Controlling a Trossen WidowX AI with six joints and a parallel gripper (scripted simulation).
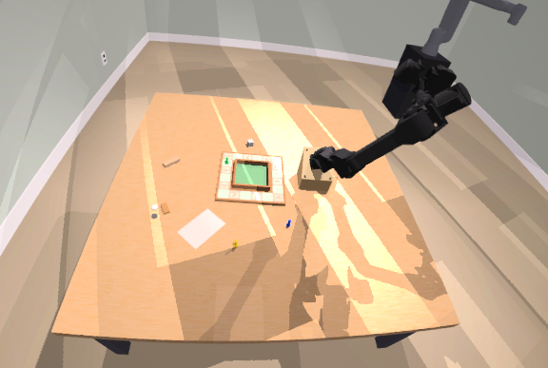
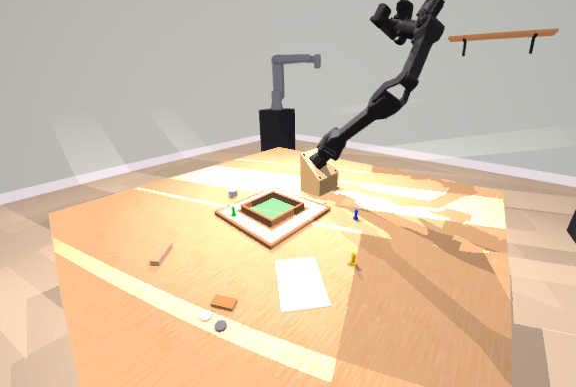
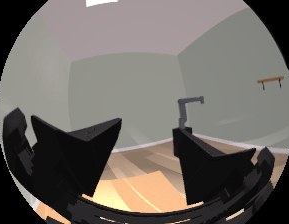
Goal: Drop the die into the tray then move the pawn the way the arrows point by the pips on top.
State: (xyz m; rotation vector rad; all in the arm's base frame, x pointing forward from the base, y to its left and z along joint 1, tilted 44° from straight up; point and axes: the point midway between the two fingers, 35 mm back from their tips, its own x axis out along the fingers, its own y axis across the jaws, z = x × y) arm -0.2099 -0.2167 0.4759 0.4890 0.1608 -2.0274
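Note:
The white die lies on the table just behind the board. The board's ring of pale squares surrounds a wooden dice tray with a green floor and nothing in it. A green pawn stands on a corner square near the die. My gripper is open and empty. It hangs high in the air, well away from the die.
A blue pawn and a yellow pawn stand off the board. A white sheet, a wooden stick, a brown tile and two small discs lie in front.

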